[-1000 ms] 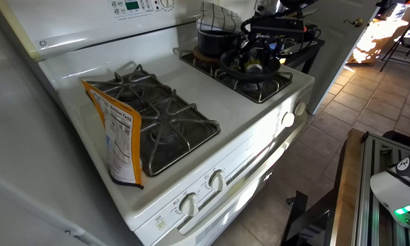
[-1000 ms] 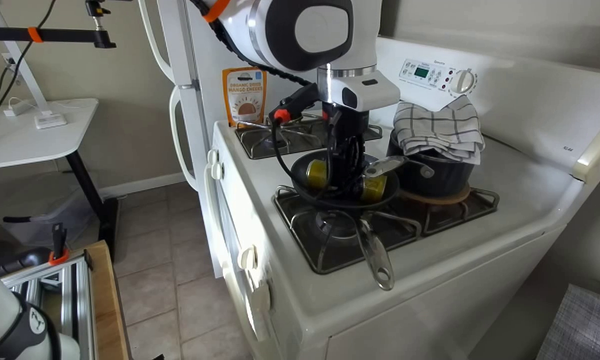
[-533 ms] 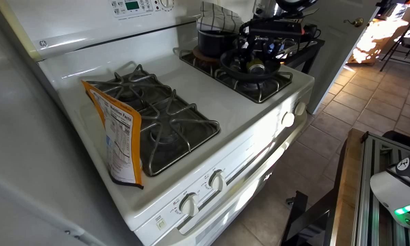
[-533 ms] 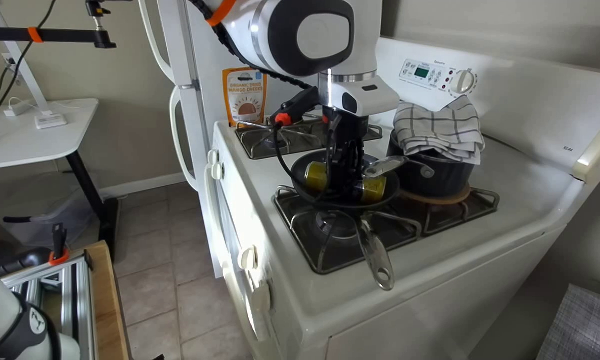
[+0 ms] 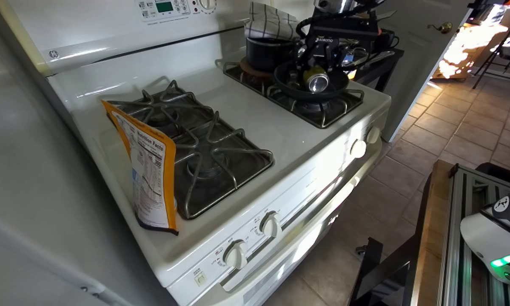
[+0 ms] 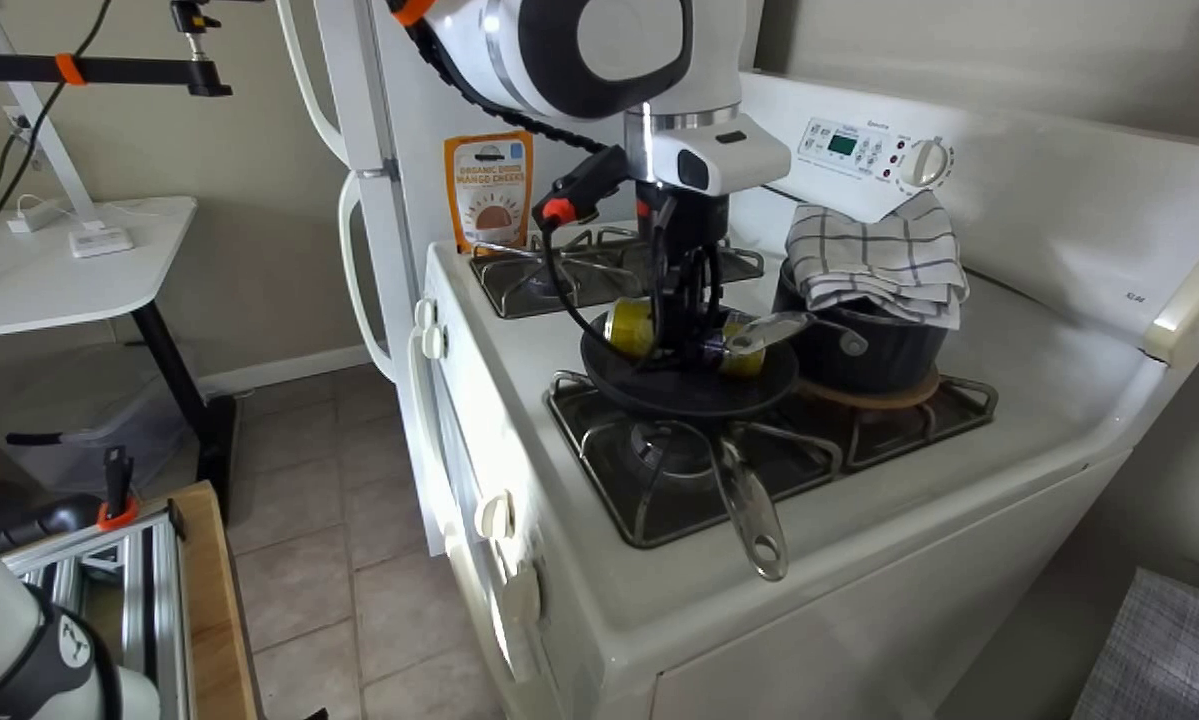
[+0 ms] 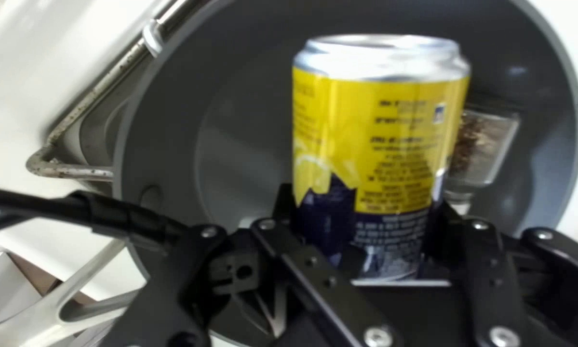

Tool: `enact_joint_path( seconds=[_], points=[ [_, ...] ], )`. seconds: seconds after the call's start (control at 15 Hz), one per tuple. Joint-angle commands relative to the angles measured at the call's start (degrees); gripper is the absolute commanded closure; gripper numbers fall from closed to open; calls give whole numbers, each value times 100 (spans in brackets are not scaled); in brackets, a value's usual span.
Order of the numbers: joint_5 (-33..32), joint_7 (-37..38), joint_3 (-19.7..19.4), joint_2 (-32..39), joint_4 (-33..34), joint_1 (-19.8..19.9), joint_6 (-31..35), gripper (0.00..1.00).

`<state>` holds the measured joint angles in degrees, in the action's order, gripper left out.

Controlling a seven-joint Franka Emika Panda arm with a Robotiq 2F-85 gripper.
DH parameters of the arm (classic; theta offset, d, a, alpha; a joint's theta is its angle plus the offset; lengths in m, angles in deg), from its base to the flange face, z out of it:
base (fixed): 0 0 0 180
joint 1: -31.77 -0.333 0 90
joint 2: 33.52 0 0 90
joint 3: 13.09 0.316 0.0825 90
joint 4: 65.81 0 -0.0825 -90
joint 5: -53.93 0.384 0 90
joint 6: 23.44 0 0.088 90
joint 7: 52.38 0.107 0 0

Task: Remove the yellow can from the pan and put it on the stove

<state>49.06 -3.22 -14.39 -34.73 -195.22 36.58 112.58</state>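
The yellow can (image 7: pixel 380 140), with a dark blue lower band and silver top, is clasped between the fingers of my gripper (image 7: pixel 368 212). In an exterior view the can (image 6: pixel 629 327) lies on its side, its yellow ends showing on both sides of the gripper (image 6: pixel 684 335), which hides its middle. It hangs a little above the floor of the dark pan (image 6: pixel 699 395), still over the pan. Its silver end faces the camera in an exterior view, where the can (image 5: pixel 316 80) partly overlaps the pan's far wall. The white stove (image 5: pixel 272 123) carries the pan on a front burner.
A small glass jar (image 7: pixel 481 144) with brown contents lies in the pan. Beside the pan stands a dark pot (image 6: pixel 859 360) topped with a checked towel (image 6: pixel 874 255). At the stove's far end, an orange-edged packet (image 5: pixel 152 174) stands by burner grates (image 5: pixel 212 157).
The gripper has shut on the can and risen slightly, lifting it off the pan's floor. The can's silver end has turned more toward a camera. The pan has stayed put.
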Motion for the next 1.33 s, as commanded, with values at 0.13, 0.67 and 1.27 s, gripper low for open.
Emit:
enact_joint_path(
  seconds=[0.13, 0.67, 1.27],
  points=[
    [218, -1232, 3, -488, 51, -175, -140, 65],
    [1078, -2971, 58, -123, 899, -364, -421, 40],
    [1060, -3411, 216, 716, 1943, -555, -469, 65]
  ],
)
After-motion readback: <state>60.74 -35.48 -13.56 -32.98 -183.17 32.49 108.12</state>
